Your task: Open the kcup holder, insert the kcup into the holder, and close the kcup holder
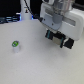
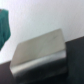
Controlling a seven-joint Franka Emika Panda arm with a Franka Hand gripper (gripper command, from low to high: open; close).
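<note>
Standing upright on the pale table (image 1: 35, 60), the kcup (image 1: 15, 46) sits toward the exterior view's left, a small white pod with a green top. The gripper (image 1: 59, 40) hangs well apart from it, over toward the exterior view's right and higher in the picture, below the arm's big white wrist housing (image 1: 61, 19). Its dark fingers (image 1: 49, 36) point down above the table with nothing visibly between them, though the picture is too blurred to tell how far the jaws stand apart. In the wrist view a grey boxy block (image 2: 40, 52) fills the lower middle, perhaps the kcup holder, but I cannot tell for sure; a teal shape (image 2: 4, 27) shows at the edge beside it.
</note>
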